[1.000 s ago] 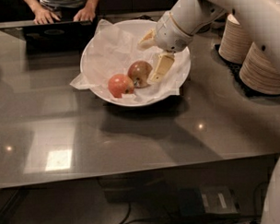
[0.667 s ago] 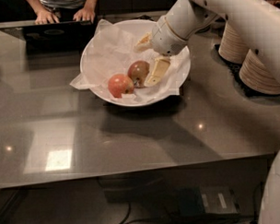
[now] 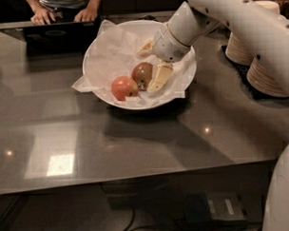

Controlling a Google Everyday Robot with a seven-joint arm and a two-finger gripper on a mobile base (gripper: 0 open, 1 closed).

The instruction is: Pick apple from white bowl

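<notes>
The dull red-brown apple (image 3: 142,73) lies in the wide white bowl (image 3: 97,52), which is lined with crumpled white paper. A brighter red-orange apple (image 3: 124,87) touches it on the left. My gripper (image 3: 152,63) reaches into the bowl from the right and is open. One cream finger (image 3: 160,77) rests against the right side of the dull apple. The other finger (image 3: 145,47) is up behind the apple, apart from it. The apple sits at the mouth of the open fingers and is not lifted.
The bowl stands on a dark glossy table (image 3: 136,146). Stacks of off-white paper bowls (image 3: 262,75) stand at the right, close to my arm. A person's hands (image 3: 86,15) rest at a dark laptop (image 3: 51,35) at the far edge.
My gripper has shifted a little down and left, closer around the dull apple. Both apples and the bowl stay where they were.
</notes>
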